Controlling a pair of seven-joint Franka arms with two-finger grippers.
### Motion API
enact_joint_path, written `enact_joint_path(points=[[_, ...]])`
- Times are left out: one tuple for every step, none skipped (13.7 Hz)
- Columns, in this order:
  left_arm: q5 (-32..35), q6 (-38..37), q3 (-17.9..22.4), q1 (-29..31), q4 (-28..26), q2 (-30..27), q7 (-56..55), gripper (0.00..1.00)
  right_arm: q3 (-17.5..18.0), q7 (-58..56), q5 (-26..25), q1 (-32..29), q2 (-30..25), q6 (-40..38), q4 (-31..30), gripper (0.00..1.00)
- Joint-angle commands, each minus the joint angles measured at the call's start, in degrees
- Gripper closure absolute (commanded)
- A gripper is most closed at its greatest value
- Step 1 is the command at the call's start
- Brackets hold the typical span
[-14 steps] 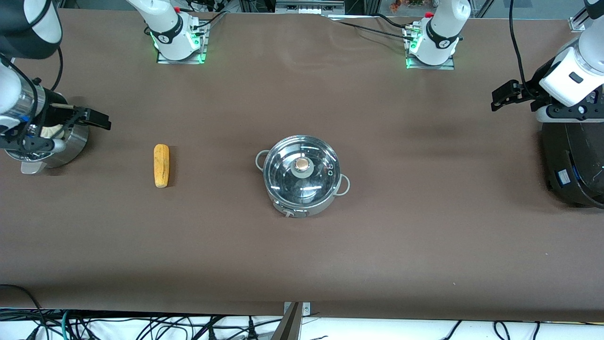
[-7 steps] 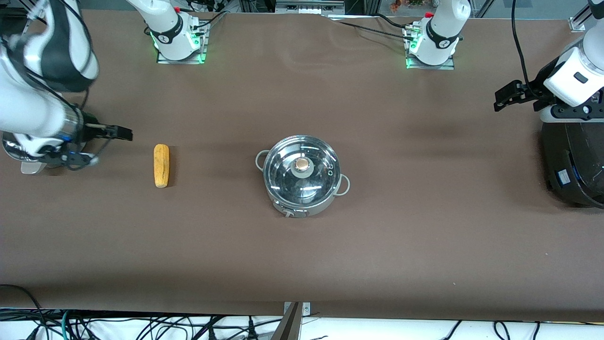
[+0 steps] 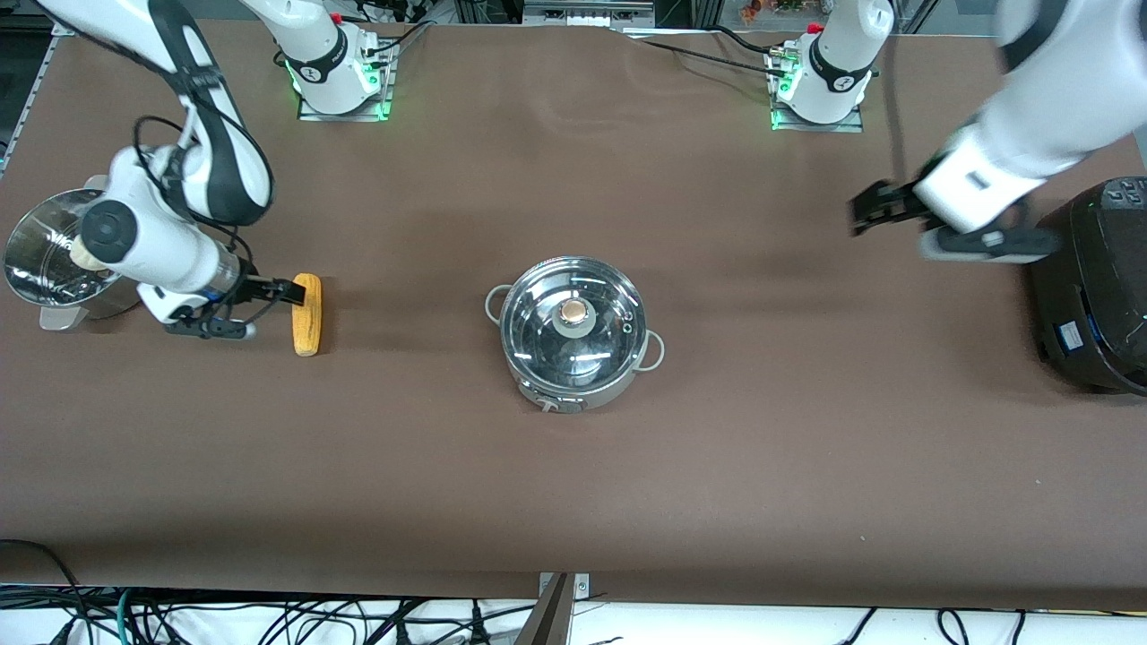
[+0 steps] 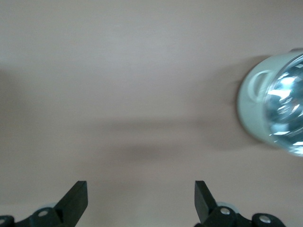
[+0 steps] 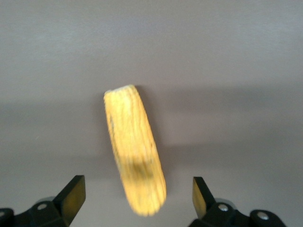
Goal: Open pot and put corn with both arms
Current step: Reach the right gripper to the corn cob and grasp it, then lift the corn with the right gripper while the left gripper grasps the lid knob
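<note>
Both arms have been swung inward since the earlier frames. Largest first: the black cooker point(image 3: 1089, 287), frame right, untouched; the pot point(image 3: 573, 333), frame centre, lid still on; the steamer point(image 3: 49, 260), far frame left; the corn point(image 3: 306, 313), left of centre. Right gripper point(image 3: 288, 292) — fingers spread wide, empty — is still above the cob, judged for pickup. Left gripper point(image 3: 867, 211) — also wide, empty — is carried over bare table toward the pot, judged for the lid.

High front camera; wrist cameras look down, seemingly close.
</note>
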Motion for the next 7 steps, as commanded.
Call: enact_joint_path(points=[[-4.09,6.36,-3.04,-1.73,0.99,5.79,-9.09,0.01,0.45,0.69,-0.12,-0.25,2.66,5.0,-1.4,0.0],[-4.97,9.0,-3.13,-3.91,1.69,7.81,-12.34,0.01,0.45,0.69,-0.12,-0.25,3.1,5.0,-1.31,0.01],[-4.98,10.68,-3.21,-5.76,2.83,9.57,-15.77,0.01,0.45,0.69,-0.12,-0.25,4.06,5.18,-1.22,0.01],[-4.98,11.13,-3.3,-7.43,5.1,11.77,-19.72,0.01,0.45,0.69,-0.12,-0.25,4.94,6.14,-1.31,0.09],[-4.98,11.14,-3.39,-9.02,7.99,14.05,-22.63,0.01,0.45,0.6,-0.12,-0.25,5.47,6.75,-1.22,0.2],[-4.89,11.14,-3.39,-11.03,11.16,16.77,-25.44,0.01,0.45,0.6,-0.12,-0.25,5.57,6.76,-1.22,0.4],[-4.89,11.22,-3.39,-12.71,14.32,19.41,-28.17,0.01,0.53,0.6,-0.12,-0.25,5.57,6.67,-1.22,0.6]])
